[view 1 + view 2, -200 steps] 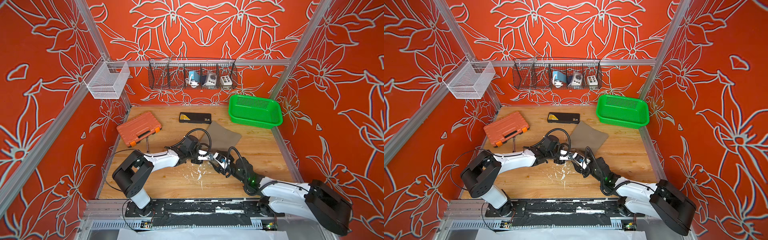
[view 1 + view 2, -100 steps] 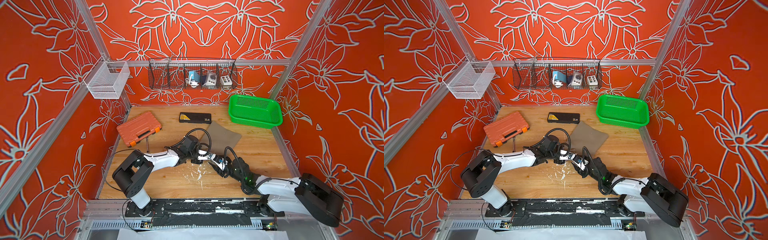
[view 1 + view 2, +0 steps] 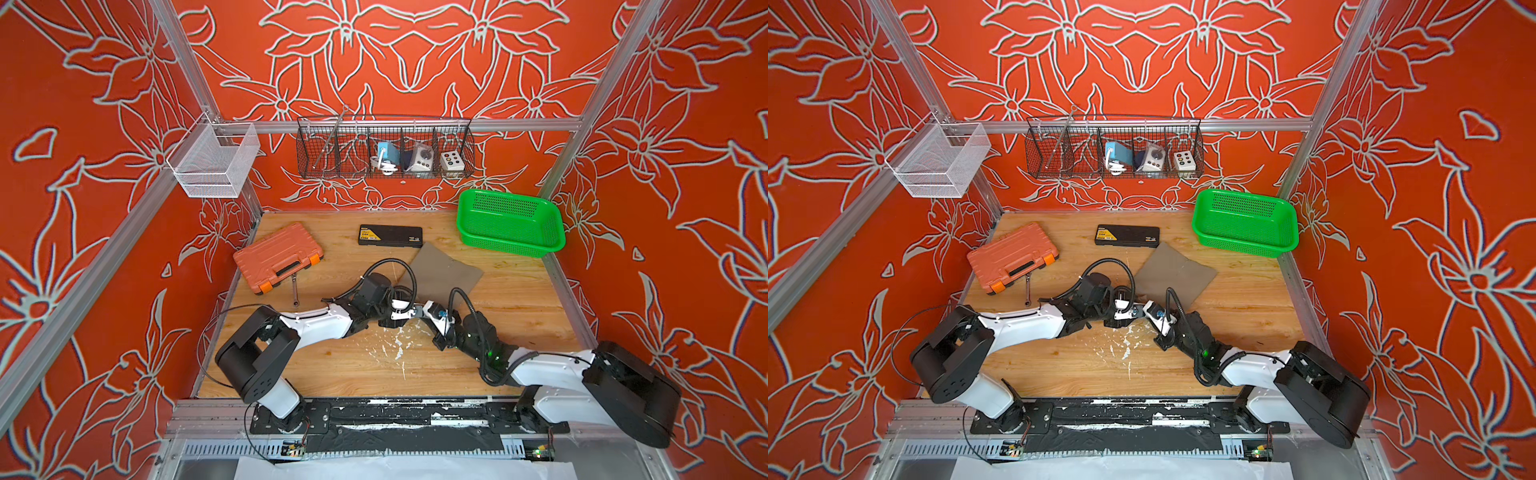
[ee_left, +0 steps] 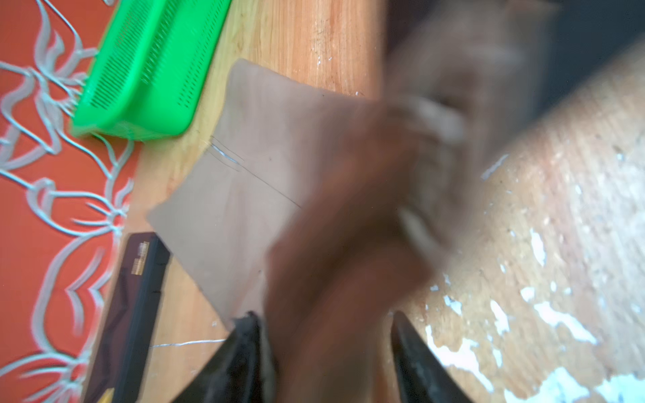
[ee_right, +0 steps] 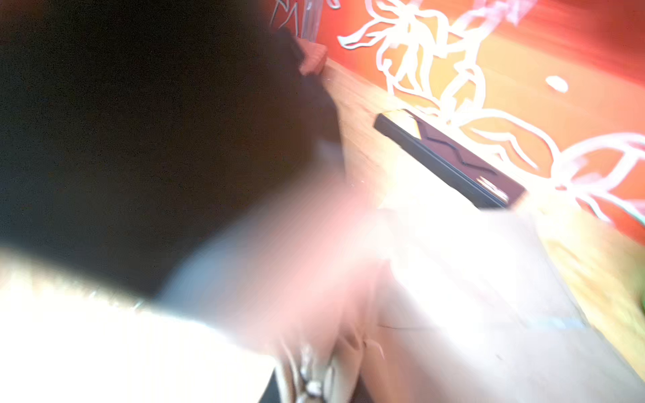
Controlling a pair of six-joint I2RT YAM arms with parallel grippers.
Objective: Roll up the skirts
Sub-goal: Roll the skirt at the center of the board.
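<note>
Findings, left to right. An orange tool case lies closed at the left edge of the counter, with a wrench just beside it. A black case lies near the back wall. Left claw: fingers spread, with a blurred taupe mass between them. Right claw: tip to tip with the left; nearly shut, gripping the cloth. The skirt lies partly flat at mid-counter between the black case and the green basket, its near corner lifted and bunched at both claws.
</note>
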